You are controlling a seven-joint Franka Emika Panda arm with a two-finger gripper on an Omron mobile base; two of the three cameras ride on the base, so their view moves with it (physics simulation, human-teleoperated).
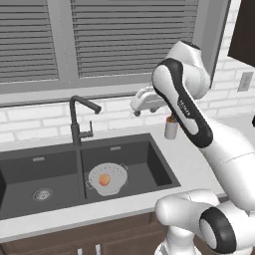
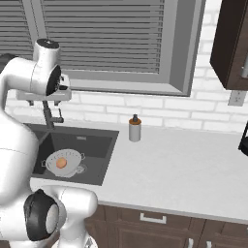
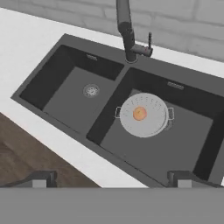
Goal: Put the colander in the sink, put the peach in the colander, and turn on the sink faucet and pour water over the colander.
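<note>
The light grey colander (image 1: 115, 174) (image 2: 72, 158) (image 3: 151, 119) stands upright on the floor of the right basin of the dark double sink (image 1: 20, 172) (image 2: 94, 144) (image 3: 65, 103). The orange-red peach (image 1: 104, 180) (image 2: 61, 163) (image 3: 139, 113) lies inside it. At the back of the divider rises the thin dark sink faucet (image 1: 75, 122) (image 2: 48, 116) (image 3: 125, 30), with its spout over the right basin and no water visible. My gripper (image 1: 139, 108) (image 2: 44, 102) (image 3: 113, 181) hangs open and empty high above the sink, well clear of the colander.
A small soap dispenser (image 1: 171, 128) (image 2: 134, 129) stands on the white counter (image 2: 184, 169) right of the sink. A brick wall and a shuttered window lie behind the faucet. A dark upper cabinet (image 2: 231, 43) hangs at the far right.
</note>
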